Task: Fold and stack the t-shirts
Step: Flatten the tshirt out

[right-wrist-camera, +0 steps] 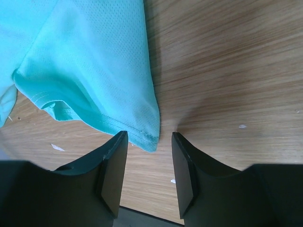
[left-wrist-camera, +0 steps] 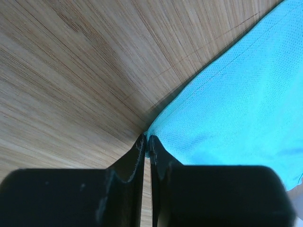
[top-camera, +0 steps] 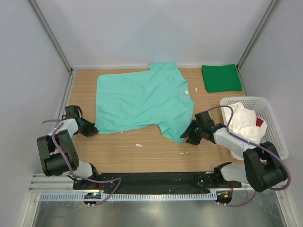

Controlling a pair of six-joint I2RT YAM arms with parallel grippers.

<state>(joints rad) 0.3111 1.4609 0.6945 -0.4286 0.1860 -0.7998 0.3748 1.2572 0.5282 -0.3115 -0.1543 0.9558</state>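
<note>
A mint-teal t-shirt [top-camera: 142, 99] lies spread flat on the wooden table, its collar toward the right. At the shirt's near left hem corner my left gripper [top-camera: 94, 128] sits low on the table. In the left wrist view its jaws [left-wrist-camera: 147, 141] are shut on that corner of the mint fabric [left-wrist-camera: 236, 104]. My right gripper [top-camera: 189, 135] is open at the near sleeve. The sleeve's hem corner [right-wrist-camera: 149, 139] lies on the wood between its fingertips [right-wrist-camera: 148, 136]. A dark green t-shirt [top-camera: 221, 78] lies folded at the back right. A white t-shirt [top-camera: 244, 120] is bunched in the basket.
A white lattice basket [top-camera: 277, 137] stands at the right edge, just behind my right arm. Small white scraps [top-camera: 138, 144] dot the wood near the shirt. Enclosure walls close the left, back and right sides, and a black rail [top-camera: 151, 182] runs along the front.
</note>
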